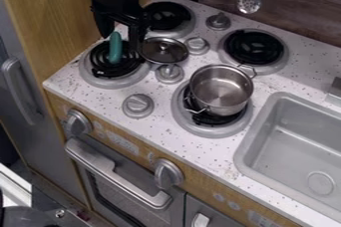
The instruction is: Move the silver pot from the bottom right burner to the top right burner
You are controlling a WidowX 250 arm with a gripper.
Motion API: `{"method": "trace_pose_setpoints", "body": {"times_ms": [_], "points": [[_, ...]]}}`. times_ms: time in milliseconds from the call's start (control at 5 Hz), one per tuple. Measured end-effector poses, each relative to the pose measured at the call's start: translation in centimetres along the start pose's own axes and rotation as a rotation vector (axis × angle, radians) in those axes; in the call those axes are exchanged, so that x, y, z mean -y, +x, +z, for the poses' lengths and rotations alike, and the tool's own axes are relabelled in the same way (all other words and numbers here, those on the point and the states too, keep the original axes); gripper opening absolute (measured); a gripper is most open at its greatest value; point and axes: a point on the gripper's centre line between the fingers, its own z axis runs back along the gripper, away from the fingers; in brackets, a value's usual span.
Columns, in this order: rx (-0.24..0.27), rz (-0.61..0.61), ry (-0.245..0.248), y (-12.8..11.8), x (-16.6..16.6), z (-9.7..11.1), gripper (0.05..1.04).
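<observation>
Camera view: pot (221,90) near sink rim (245,146)

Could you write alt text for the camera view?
A silver pot sits on the front right burner of a toy stove, beside a sink. A black robot gripper hangs by the left burners, near a slim teal object.
</observation>
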Motion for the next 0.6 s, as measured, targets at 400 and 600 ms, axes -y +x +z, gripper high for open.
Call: {"method": "trace_pose_setpoints", "body": {"times_ms": [400, 600], "points": [[-0.071, -0.07, -0.054, -2.2, 3.9, -2.4, 0.995], [-0.044, -0.2, -0.046, -1.9, 8.1, -1.6, 0.995]]}}
